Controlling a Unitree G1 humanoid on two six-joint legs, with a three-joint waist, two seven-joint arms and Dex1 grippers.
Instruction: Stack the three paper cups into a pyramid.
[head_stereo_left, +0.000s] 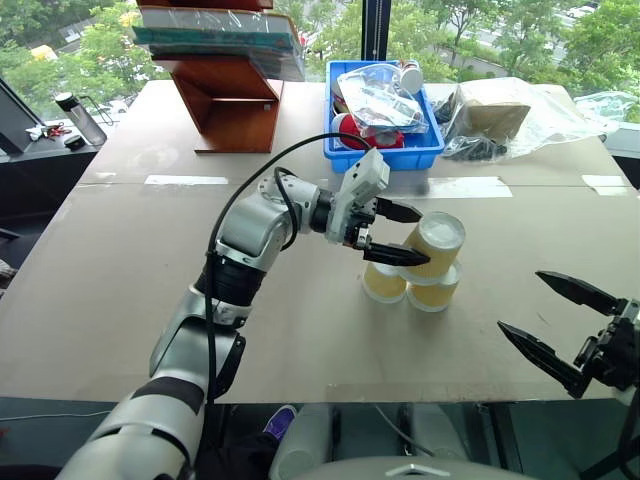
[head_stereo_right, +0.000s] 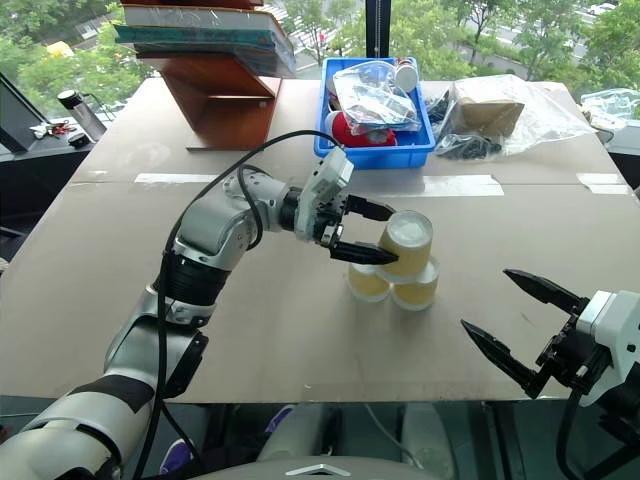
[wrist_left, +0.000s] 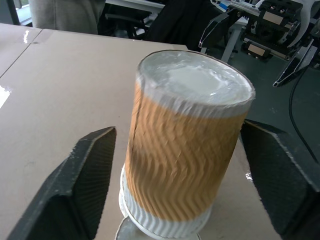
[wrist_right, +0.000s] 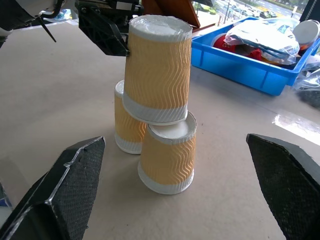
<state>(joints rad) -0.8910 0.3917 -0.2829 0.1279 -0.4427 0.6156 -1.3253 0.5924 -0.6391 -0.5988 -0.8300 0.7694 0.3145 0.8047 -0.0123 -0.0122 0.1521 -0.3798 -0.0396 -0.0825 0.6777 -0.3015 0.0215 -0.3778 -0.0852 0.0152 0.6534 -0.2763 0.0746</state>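
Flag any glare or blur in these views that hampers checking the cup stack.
Left eye view: glare on the tape strip, away from the sharp cups. Right wrist view: top cup and both lower cups crisp, bright reflection on the table. Left wrist view: fingers softly blurred.

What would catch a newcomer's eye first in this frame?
The pyramid of three paper cups in the middle of the cardboard-covered table: two upside down below, the third resting on their bases and leaning a little. The left gripper stands around that top cup with its fingers open and clear of its sides. Behind, a blue bin full of clutter; the open right gripper waits off to the right.
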